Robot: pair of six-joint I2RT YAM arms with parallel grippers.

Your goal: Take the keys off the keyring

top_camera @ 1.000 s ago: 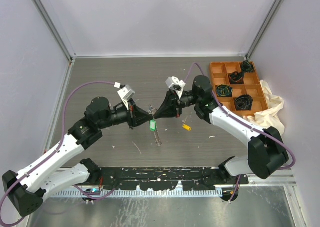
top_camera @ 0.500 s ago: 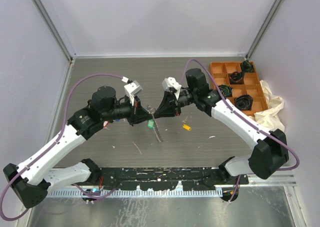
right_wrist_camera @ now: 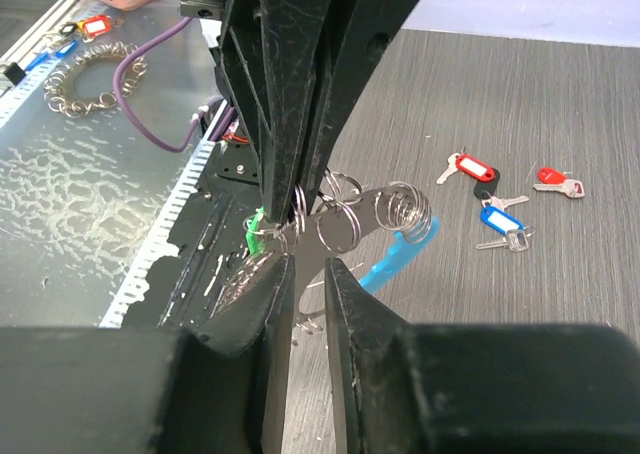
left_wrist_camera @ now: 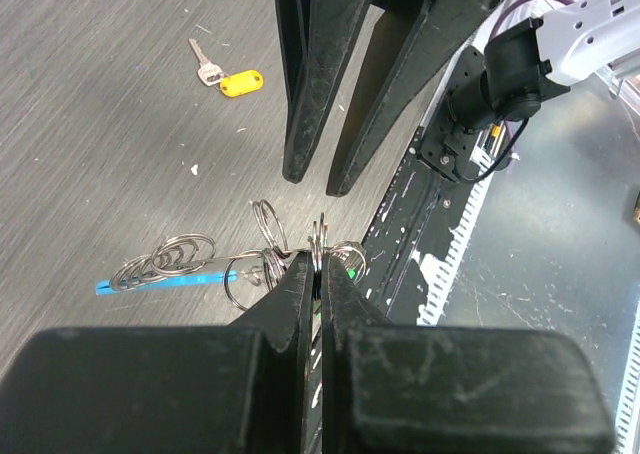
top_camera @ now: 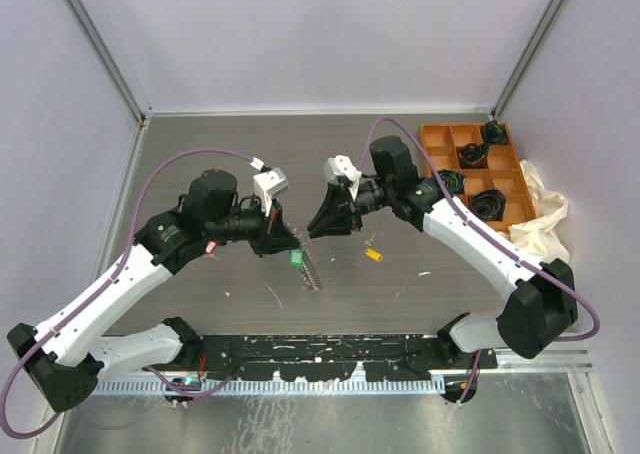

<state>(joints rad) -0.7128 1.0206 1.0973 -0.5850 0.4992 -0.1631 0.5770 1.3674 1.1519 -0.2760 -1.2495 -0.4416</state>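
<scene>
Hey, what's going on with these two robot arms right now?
The two arms are working keys off a keyring. The left claw is shut on one metal ring of the keyring, with a green-tagged key right at the grip. The right claw faces it, slightly open and gripping nothing. A yellow-tagged key, a red-tagged key and a blue-tagged key lie loose on the table.

Orange compartment tray (top_camera: 436,142): far right of the table (top_camera: 200,144) — black items (top_camera: 487,204) in several cells. Cream cloth (top_camera: 545,209) (crumpled) lies just beside its right edge.
</scene>
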